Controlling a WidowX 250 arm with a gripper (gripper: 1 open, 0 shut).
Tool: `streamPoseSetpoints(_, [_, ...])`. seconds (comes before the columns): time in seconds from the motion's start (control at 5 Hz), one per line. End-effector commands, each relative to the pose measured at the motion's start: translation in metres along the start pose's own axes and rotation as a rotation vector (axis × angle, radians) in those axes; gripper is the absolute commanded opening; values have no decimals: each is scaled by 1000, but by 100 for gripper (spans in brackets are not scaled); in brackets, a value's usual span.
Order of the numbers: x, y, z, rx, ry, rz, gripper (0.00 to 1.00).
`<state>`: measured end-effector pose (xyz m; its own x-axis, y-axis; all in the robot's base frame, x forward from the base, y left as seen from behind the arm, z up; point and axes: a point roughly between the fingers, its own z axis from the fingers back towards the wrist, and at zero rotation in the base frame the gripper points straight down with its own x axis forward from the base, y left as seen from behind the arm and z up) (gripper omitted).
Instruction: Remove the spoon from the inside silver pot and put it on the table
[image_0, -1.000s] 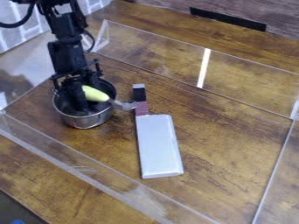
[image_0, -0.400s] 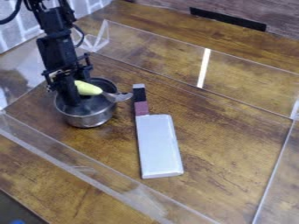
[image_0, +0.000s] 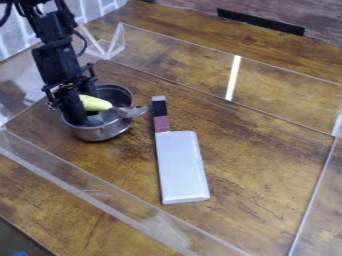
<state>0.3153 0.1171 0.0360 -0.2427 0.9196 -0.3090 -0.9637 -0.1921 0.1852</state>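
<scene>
Tool (image_0: 75, 100) first: the black tool on the dark arm hangs over the left rim of the small round shiny steel pot (image_0: 99, 124), pointing steeply down, its jaws partly closed around the left end of the spoon with the thick light-yellow plastic handle (image_0: 95, 102). From where I stand it looks like a real hold on the handle, though the exact contact is small and dark, so I judge it rather than see it clearly.

What has changed in the last second is plain. The arm has slid to the left and a little toward the far side, and the yellow handle has gone with it: it lay nearer the middle of the pot before, and now sits at the upper left of the pot, lying across the rim beside the tool. The jaws have kept the same part-closed width throughout. The pot itself has shifted a little toward the far side.

That tells me the spoon is being drawn out. It is not out yet; the handle is over the pot opening and I can see the metal bowl just to the right of it, reaching over the right rim. Nothing rests on the dark brown glossy wood-grain surface (image_0: 254, 150) but the pot and the flat white rectangular block with a dark end (image_0: 181, 165) just to the right of it. A lift clear of the rim comes next, then a set-down.
</scene>
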Motion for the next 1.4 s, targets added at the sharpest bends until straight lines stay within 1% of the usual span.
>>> streamPoseSetpoints(0.0, [-1, 5, 26, -82, -25, -25, 0])
streamPoseSetpoints(0.2, [-2, 7, 21, -76, -34, -50, 0])
streamPoseSetpoints(0.4, [-7, 9, 26, -83, -29, -41, 0])
streamPoseSetpoints(0.6, [-16, 14, 37, -90, -27, -32, 0])
streamPoseSetpoints(0.8, [-26, 20, 50, -94, -38, -27, 0])
streamPoseSetpoints(1.0, [-28, 18, 56, -101, -44, -20, 0])
streamPoseSetpoints(1.2, [-35, 13, 69, -114, -46, -24, 0])
